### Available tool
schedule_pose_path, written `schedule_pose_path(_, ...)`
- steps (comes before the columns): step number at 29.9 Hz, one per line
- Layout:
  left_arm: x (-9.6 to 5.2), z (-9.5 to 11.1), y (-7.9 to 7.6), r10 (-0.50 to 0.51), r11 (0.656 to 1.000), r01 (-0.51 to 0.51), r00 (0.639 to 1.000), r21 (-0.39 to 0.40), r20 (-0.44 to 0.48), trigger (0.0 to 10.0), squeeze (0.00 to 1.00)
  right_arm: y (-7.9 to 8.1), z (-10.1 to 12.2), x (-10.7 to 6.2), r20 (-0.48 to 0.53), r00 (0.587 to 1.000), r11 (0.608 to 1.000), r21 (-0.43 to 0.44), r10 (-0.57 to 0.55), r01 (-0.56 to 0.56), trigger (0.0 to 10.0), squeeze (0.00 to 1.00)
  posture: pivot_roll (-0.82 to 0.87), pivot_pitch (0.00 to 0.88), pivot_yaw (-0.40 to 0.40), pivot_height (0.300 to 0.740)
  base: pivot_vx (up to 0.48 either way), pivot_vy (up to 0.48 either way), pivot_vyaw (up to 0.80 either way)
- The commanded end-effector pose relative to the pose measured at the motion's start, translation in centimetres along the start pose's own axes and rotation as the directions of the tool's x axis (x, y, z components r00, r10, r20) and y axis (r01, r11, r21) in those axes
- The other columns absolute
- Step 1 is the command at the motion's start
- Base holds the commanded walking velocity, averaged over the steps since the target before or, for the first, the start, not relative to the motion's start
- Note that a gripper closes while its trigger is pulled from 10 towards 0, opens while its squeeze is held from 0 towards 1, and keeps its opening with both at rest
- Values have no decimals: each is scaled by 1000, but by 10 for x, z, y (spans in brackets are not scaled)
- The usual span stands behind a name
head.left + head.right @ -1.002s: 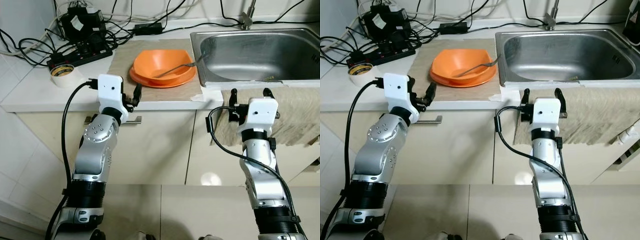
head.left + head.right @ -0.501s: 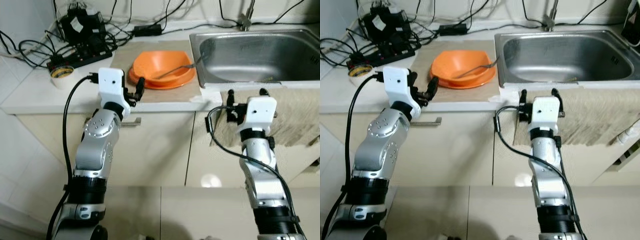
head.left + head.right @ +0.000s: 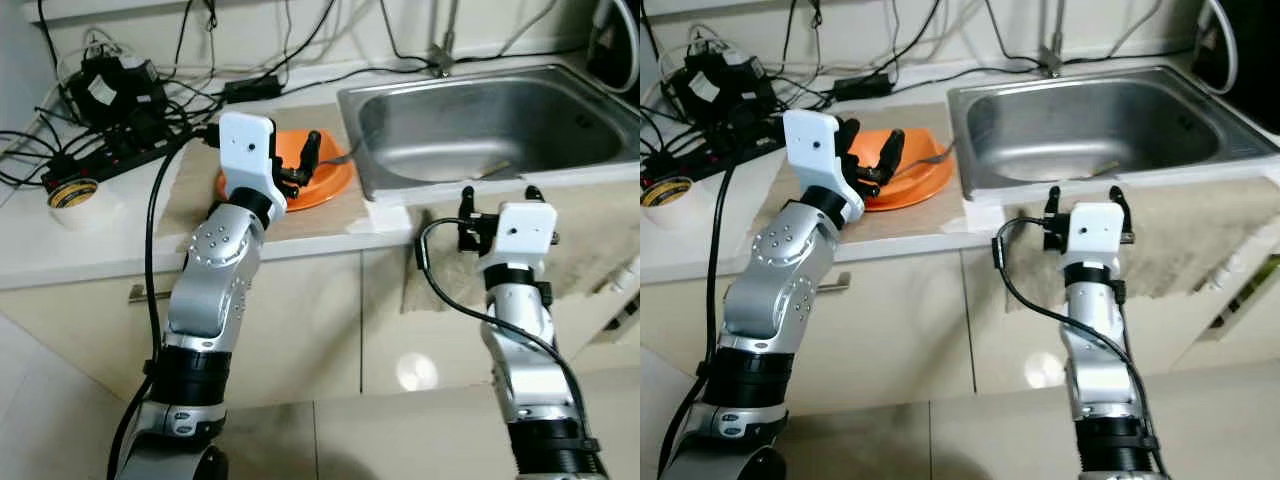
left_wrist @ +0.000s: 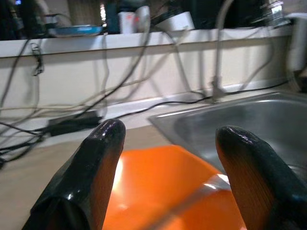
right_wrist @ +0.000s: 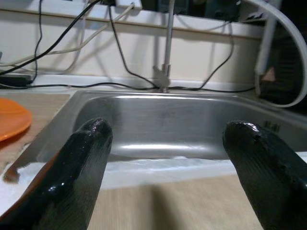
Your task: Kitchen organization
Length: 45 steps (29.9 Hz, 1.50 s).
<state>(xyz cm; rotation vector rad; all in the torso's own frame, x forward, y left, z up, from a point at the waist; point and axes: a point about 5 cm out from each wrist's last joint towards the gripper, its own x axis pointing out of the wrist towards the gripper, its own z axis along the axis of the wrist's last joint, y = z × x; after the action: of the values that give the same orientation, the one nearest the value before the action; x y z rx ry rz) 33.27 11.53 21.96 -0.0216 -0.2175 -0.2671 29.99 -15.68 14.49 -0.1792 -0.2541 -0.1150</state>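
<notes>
An orange bowl (image 3: 328, 181) sits on a beige mat (image 3: 300, 215) on the counter, left of the steel sink (image 3: 450, 130). A metal fork (image 3: 343, 156) rests in it, with its tines pointing toward the sink. My left gripper (image 3: 303, 165) is open and hovers over the bowl's near left rim with nothing between its fingers. In the left wrist view the bowl (image 4: 158, 182) lies just beyond the open fingers (image 4: 96, 167). My right gripper (image 3: 498, 195) is open and empty in front of the counter edge below the sink, facing the basin (image 5: 168, 124).
A tape roll (image 3: 72, 195) lies at the counter's left. A power strip with tangled cables (image 3: 110, 150) sits behind it. The faucet (image 3: 440, 55) stands behind the sink. A beige cloth (image 3: 590, 230) hangs over the counter front at the right. A small utensil (image 3: 490, 170) lies in the sink.
The whole view has shifted, so the camera moved. My left gripper rose from the counter's front edge and reached forward over the orange bowl. The right gripper moved a little to the right along the counter front.
</notes>
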Motion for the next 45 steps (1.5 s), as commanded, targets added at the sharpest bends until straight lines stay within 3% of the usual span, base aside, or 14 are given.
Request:
schedule_pose_path(1,2,6,-8,-29,1000,29,999,-7,17,10000,0,-8,-1,1,4,1000,1000,-18,-24,24,10000,0,-70,0,121,736,480,0,0)
schedule_pose_path(5,2,8,-10,-37,999,37,999,8,25,10000,0,-5,-2,0,-1,1000,1000,-16,-22,22,10000,0,-68,0,123,736,480,0,0)
schedule_pose_path(6,2,8,-12,-41,998,40,999,47,27,10000,0,-4,-3,0,-3,1000,1000,-15,-21,21,10000,0,-67,0,122,736,0,0,0)
schedule_pose_path(14,5,12,-9,-58,996,58,998,61,7,10000,0,-2,-4,-1,-8,1000,1000,-12,-17,17,10000,0,-61,0,120,736,0,0,0)
schedule_pose_path(18,18,24,-2,-141,983,146,989,112,-46,10000,0,-1,-5,-2,-12,1000,1000,-10,-13,13,10000,0,-51,0,118,736,0,0,0)
schedule_pose_path(26,30,40,9,-253,955,268,959,125,-127,10000,0,1,-6,-1,-15,1000,1000,-7,-9,9,10000,0,-48,0,122,736,0,0,0)
schedule_pose_path(28,28,37,2,-323,941,335,931,47,-168,10000,0,1,-7,-2,-19,1000,1000,-8,-10,10,10000,0,-50,0,124,736,0,0,0)
schedule_pose_path(31,27,33,0,-341,937,350,921,13,-190,10000,0,1,-7,-2,-20,1000,1000,-9,-10,10,10000,0,-51,0,126,736,0,0,0)
schedule_pose_path(40,17,6,-28,-493,870,458,818,-182,-297,10000,0,1,-7,-4,-26,1000,1000,-10,-7,7,10000,0,-59,0,129,736,0,0,0)
schedule_pose_path(45,17,2,-36,-513,858,474,799,-196,-313,10000,0,3,-7,-4,-27,1000,1000,-8,-2,2,10000,0,-60,0,130,736,0,0,0)
